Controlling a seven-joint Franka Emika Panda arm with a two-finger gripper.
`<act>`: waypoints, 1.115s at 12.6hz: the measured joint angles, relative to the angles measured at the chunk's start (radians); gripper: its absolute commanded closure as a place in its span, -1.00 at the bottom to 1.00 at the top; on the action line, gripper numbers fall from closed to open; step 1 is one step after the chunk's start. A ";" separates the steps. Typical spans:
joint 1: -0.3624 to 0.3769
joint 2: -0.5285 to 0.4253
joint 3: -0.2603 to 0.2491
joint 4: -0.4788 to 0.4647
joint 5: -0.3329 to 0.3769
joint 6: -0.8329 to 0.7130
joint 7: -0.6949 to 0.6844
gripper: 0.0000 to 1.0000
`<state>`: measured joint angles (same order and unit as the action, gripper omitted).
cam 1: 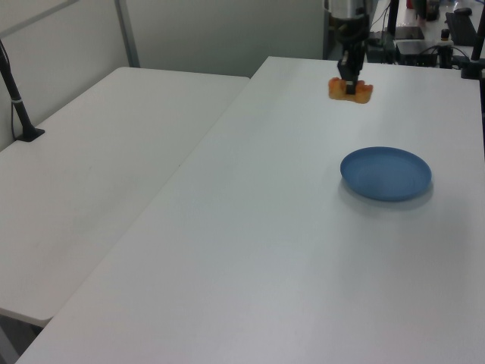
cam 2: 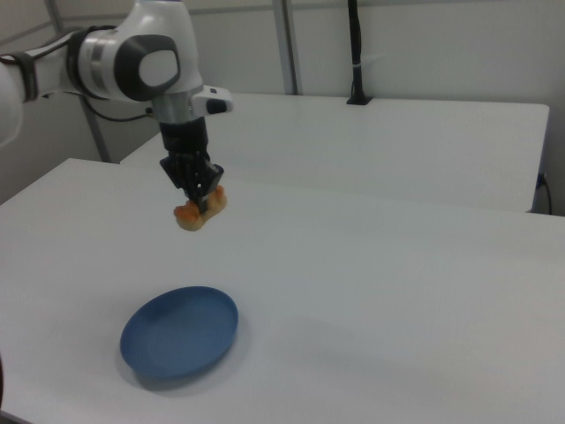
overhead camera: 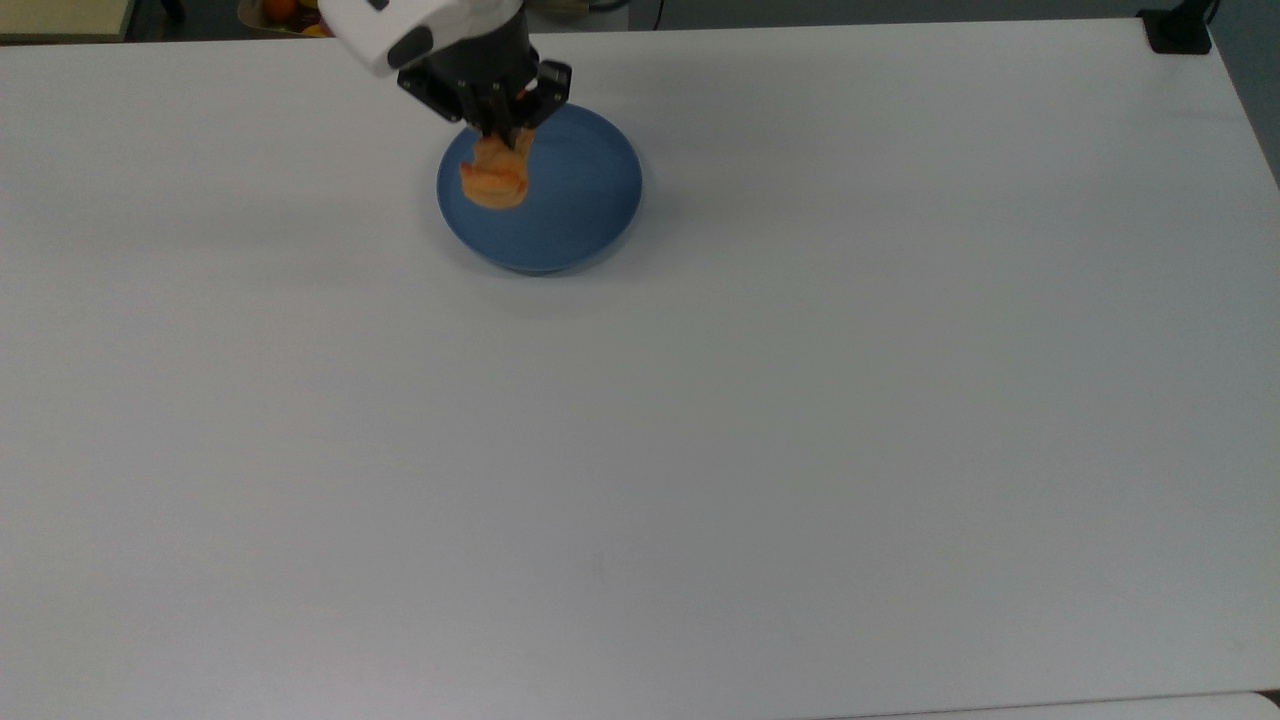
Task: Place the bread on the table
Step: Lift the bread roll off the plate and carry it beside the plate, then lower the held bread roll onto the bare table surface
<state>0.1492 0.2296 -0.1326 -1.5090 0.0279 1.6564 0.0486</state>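
The bread [overhead camera: 494,180] [cam 1: 349,90] [cam 2: 199,210] is a small orange-brown loaf hanging in the air, well above the white table [overhead camera: 760,400] [cam 1: 288,227] [cam 2: 397,291]. My gripper [overhead camera: 505,135] [cam 1: 348,83] [cam 2: 203,196] is shut on the bread from above. In the right view the loaf hangs high over the table, beyond the far rim of the blue plate [cam 2: 180,331]. In the top view it overlaps the plate's [overhead camera: 540,188] upper left part. In the left view it is up and left of the plate [cam 1: 386,173].
A second white table [cam 1: 91,174] [cam 2: 380,141] stands beside this one. A black post base [overhead camera: 1178,32] sits at the top view's upper right corner. Colourful toys [overhead camera: 330,14] lie past the table's far edge.
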 measured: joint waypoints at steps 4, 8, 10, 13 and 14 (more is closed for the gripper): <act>-0.004 0.206 -0.009 0.199 0.011 0.000 -0.001 1.00; -0.005 0.365 -0.009 0.315 0.039 0.069 -0.001 1.00; -0.003 0.429 -0.009 0.360 0.040 0.091 -0.001 1.00; 0.003 0.493 -0.004 0.387 0.041 0.153 0.000 1.00; 0.006 0.504 -0.002 0.388 0.041 0.167 0.000 1.00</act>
<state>0.1549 0.7338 -0.1349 -1.1209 0.0686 1.8238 0.0482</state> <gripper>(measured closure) 0.899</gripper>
